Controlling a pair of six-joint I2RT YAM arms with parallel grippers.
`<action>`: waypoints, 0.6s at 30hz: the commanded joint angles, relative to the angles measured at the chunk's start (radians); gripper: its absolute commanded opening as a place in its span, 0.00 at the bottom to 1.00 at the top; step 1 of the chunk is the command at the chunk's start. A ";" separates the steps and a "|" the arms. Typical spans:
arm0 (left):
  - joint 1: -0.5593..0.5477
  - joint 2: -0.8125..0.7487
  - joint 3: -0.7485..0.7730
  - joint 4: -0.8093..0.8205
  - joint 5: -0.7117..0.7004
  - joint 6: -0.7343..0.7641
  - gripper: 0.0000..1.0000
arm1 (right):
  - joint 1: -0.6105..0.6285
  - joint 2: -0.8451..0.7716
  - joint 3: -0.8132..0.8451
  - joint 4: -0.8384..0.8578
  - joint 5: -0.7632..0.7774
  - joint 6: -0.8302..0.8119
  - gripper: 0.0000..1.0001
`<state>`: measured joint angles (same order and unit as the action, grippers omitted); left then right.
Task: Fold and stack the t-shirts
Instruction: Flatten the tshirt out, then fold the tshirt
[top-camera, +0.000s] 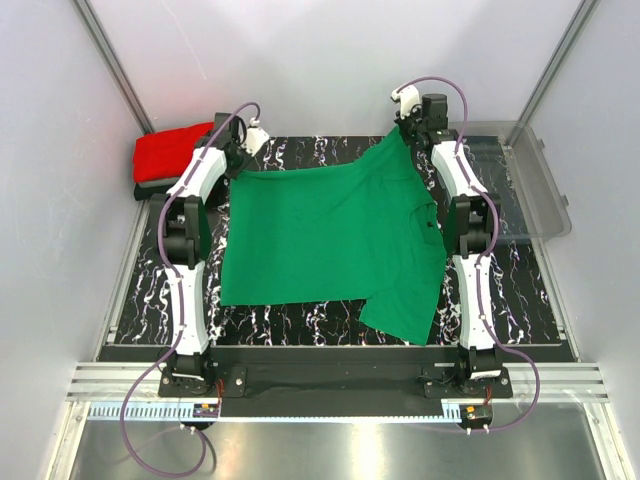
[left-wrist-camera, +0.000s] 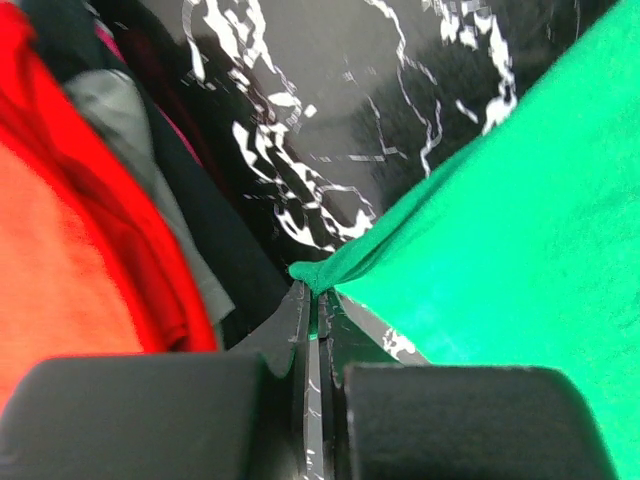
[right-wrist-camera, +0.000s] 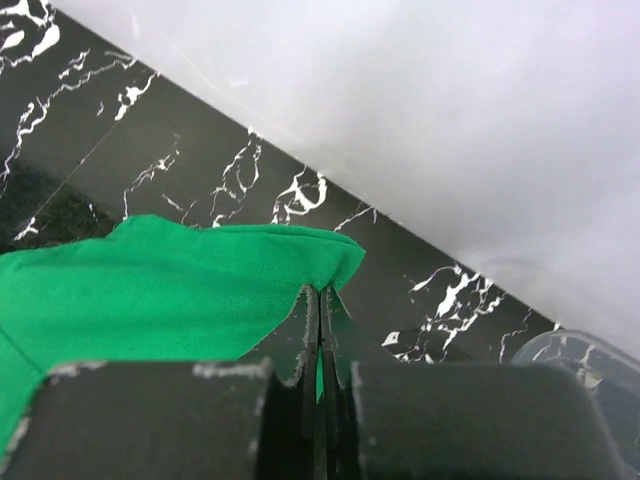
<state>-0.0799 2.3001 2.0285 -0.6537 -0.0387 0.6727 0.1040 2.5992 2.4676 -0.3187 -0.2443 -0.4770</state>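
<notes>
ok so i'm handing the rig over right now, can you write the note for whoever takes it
The left hand is shut on the far-left corner of the green t-shirt.
The right hand is shut on its far-right tip.
The green t-shirt lies spread mostly flat on the table, not yet folded.
The red t-shirt sits folded at the table's far-left corner, on top of darker shirts.
Done: the red one looks folded and stacked.
Left: fold the green one and set it on that stack.

Red shirt stack (top-camera: 170, 152) far left, clear bin (top-camera: 535, 195) right (by wall (top-camera: 605, 150)), bare table (top-camera: 300, 322) strip nearside
</notes>
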 joint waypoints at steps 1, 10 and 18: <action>-0.009 -0.043 0.064 0.049 0.016 -0.019 0.00 | -0.004 -0.089 -0.038 0.013 0.002 0.006 0.00; -0.038 -0.231 -0.112 0.051 0.080 0.002 0.00 | -0.004 -0.321 -0.312 0.015 -0.030 -0.021 0.00; -0.046 -0.340 -0.270 0.046 0.074 0.001 0.00 | -0.004 -0.519 -0.586 0.036 -0.047 -0.040 0.00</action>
<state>-0.1299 2.0289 1.8011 -0.6296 0.0124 0.6701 0.1040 2.2005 1.9507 -0.3298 -0.2592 -0.4980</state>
